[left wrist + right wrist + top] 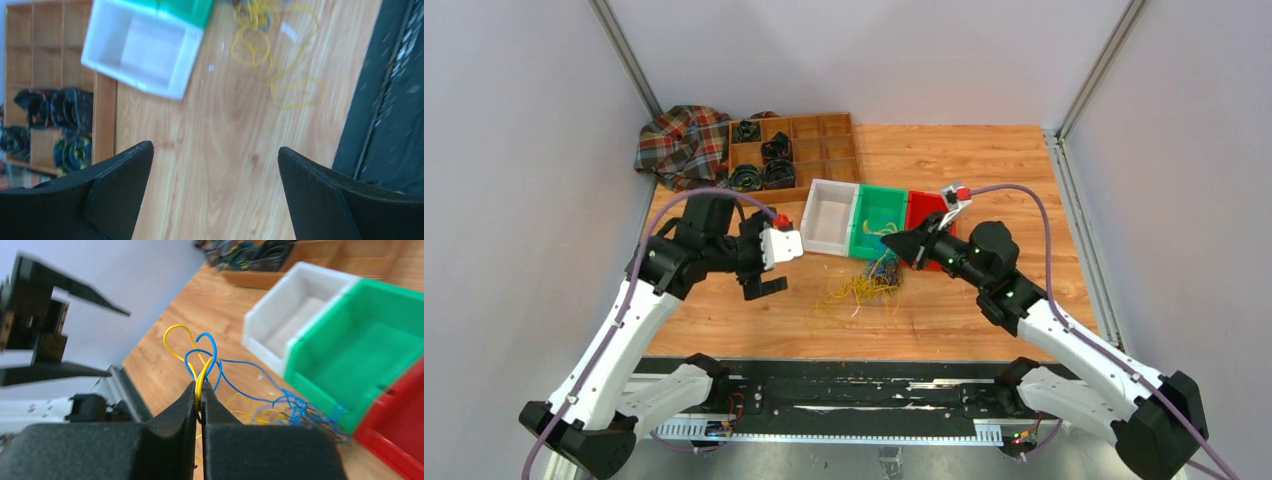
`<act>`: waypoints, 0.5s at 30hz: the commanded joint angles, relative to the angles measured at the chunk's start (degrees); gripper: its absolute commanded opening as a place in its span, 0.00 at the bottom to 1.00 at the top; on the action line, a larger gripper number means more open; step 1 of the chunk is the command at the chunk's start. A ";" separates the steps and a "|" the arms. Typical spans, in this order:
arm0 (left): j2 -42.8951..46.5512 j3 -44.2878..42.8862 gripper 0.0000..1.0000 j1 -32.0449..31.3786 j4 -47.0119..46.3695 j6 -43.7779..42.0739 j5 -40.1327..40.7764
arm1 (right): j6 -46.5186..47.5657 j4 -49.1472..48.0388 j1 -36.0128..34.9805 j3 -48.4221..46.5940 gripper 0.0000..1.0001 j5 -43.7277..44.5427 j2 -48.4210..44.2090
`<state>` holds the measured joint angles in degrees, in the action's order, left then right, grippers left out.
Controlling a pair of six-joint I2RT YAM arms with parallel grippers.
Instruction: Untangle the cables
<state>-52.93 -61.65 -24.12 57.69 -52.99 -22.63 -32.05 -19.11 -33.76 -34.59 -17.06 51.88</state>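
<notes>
1. two of the cables [201,374], one yellow and one blue, are pinched in the right hand [200,386]. its jaws are closed tight on them, and their small loops stand up just past the fingertips.
2. the rest lie in a loose tangle [871,283] on the desk [984,170], just in front of the green bin [884,205]. blue wire trails from the grip down into that heap.
3. the left hand [214,150] hangs with its jaws spread wide and nothing between them. it is over bare wood near the white bin [135,82], apart from the tangle.
4. the step in hand looks like drawing a pair of strands up out of the knot. they are not yet separated, since both colours sit together in one grip.
5. the next move likely calls for the left hand to come across and either take one colour or pin the heap. the right hand would need to pull slowly, so the thin wire slides free rather than cinching tighter.
</notes>
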 commanded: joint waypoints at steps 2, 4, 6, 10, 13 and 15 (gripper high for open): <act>-7.17 -9.84 1.00 -0.02 -0.87 18.01 -18.57 | 0.11 -5.25 -8.10 -5.49 0.01 -3.85 3.72; -9.04 -11.06 1.00 -0.60 -2.12 19.41 -20.92 | -0.12 -7.35 -10.15 -6.11 0.00 -3.92 5.45; -9.45 -10.38 0.99 -1.60 -4.32 19.03 -20.96 | -0.99 -9.45 -11.51 -6.79 0.00 -4.77 7.19; -7.46 -6.36 0.95 -2.18 -12.75 21.22 -20.61 | -2.07 -12.77 -13.84 -8.36 0.00 -7.29 10.82; -6.39 -4.53 0.91 -2.86 -17.03 23.23 -20.54 | -2.47 -14.61 -15.35 -9.70 0.01 -8.73 13.31; -6.01 -3.56 0.89 -3.33 -18.41 23.81 -20.48 | -3.01 -15.95 -16.30 -10.61 0.01 -9.27 15.06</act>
<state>-60.64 -66.65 -26.41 46.61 -32.49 -41.04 -33.58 -28.99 -47.79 -41.69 -23.18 64.71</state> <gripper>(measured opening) 0.908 0.023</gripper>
